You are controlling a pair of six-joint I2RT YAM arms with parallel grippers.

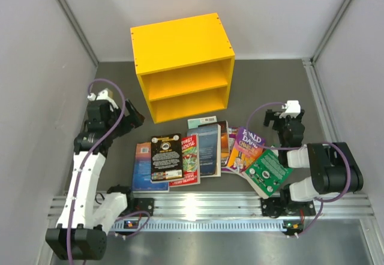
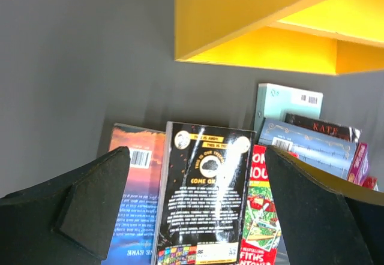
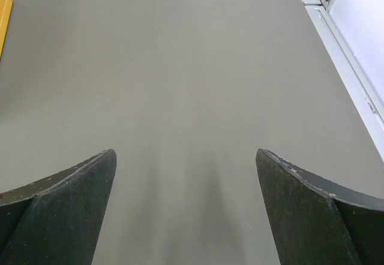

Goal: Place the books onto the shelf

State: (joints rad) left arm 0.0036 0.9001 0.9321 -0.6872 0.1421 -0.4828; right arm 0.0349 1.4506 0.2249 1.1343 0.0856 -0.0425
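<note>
Books (image 1: 204, 154): where do they sit right now?

All of them lie flat on the grey table (image 1: 114, 88), fanned in an overlapping row just in front of the yellow shelf (image 1: 183, 67). None is in either of its 2 compartments, and both look bare to me. So I judge we are at the very start, picking book 1.

And your claws?

My left claw (image 2: 197, 157) hangs above the left end of the row, fingers spread wide and gripping nothing. Its wrist view frames the black book (image 1: 166, 157), which lies on top of the blue book (image 1: 142, 168) and the red-and-white book (image 1: 187, 168). Further right come a pale blue cover, then the purple book (image 1: 246, 148), then the green book (image 1: 269, 172) at the end. My right claw (image 3: 185, 154) is just as wide apart and empty. Its own camera shows only bare table.

What does the next move call for?

I'd take the black book first, since it is uppermost and already lined up between my left fingers. It lies flat, so I expect to work a finger under 1 edge, pinch it, then stand it up to fit a compartment. The likely risk is dragging its 2 neighbours along.
</note>
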